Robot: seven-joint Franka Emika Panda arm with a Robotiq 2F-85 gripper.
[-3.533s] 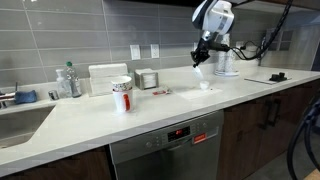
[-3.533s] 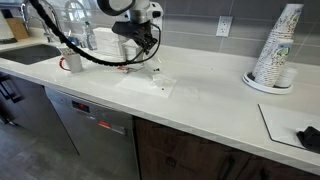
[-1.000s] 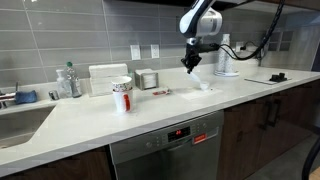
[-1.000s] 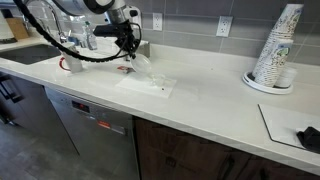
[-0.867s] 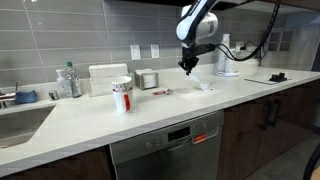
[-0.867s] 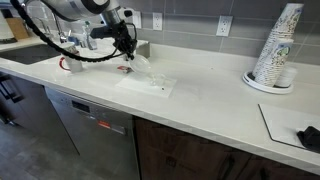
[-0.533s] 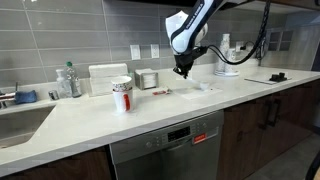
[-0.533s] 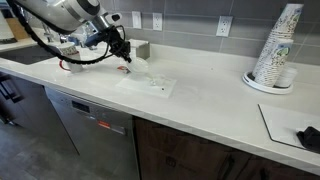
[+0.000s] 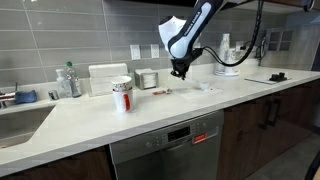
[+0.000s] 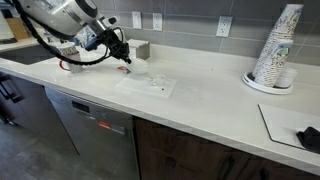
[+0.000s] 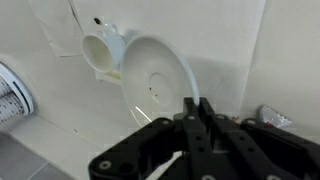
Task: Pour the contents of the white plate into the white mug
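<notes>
My gripper (image 9: pixel 179 71) (image 10: pixel 125 59) hangs above the counter and is shut on the rim of the white plate. In the wrist view my fingers (image 11: pixel 190 108) pinch the edge of the plate (image 11: pixel 150 80), which stands tilted steeply on edge with two small dark specks on its face. The white mug (image 11: pixel 103 53) stands on a pale mat beyond the plate, apart from it. In both exterior views the mug (image 9: pixel 206 86) (image 10: pixel 157 80) sits on the counter to one side of my gripper, not under it.
A red-and-white patterned cup (image 9: pixel 122 96), a metal tin (image 9: pixel 148 79), a white box (image 9: pixel 108 78) and a bottle (image 9: pixel 68 80) stand toward the sink. A stack of paper cups (image 10: pixel 278 50) is at the far end.
My gripper has carried the plate away from above the mug, along the counter toward the patterned cup and sink. The mug has stayed in place.
</notes>
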